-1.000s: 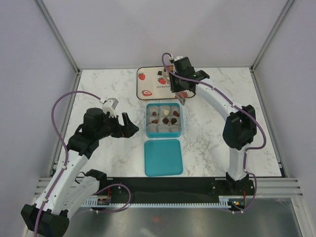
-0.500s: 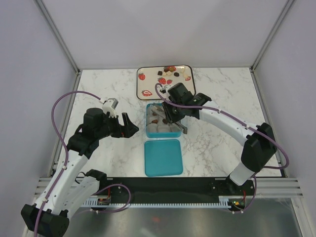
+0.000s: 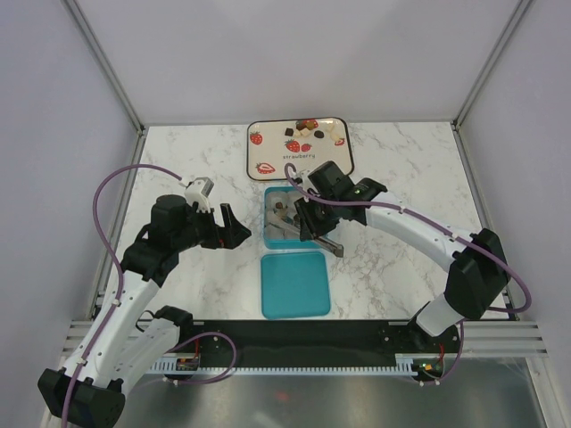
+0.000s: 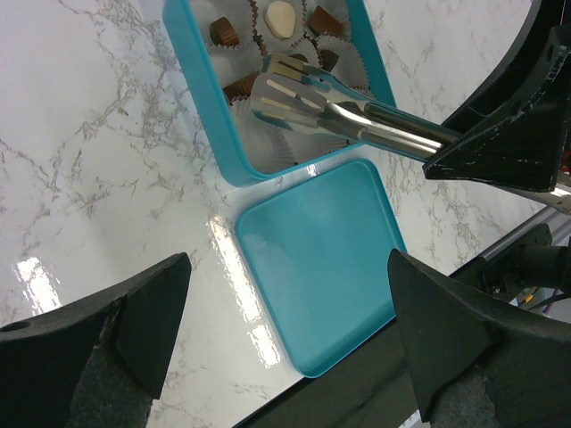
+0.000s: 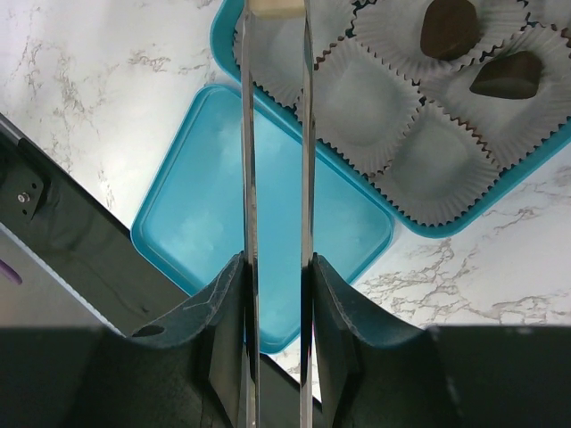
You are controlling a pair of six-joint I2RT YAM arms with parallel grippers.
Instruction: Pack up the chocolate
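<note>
Tongs (image 5: 248, 178) of bright slotted steel are clamped in the right gripper (image 5: 275, 303), reaching over the flat square teal lid (image 5: 196, 205) below it to the open teal plastic box (image 4: 207, 98) just ahead. A pale chocolate (image 5: 275, 7) sits between the tong tips above white pleated paper cups (image 5: 357, 98), with dark chocolates (image 5: 448, 27) in cups to their right. The left gripper (image 4: 284, 312) hovers with the box just ahead, jaws wide apart.
</note>
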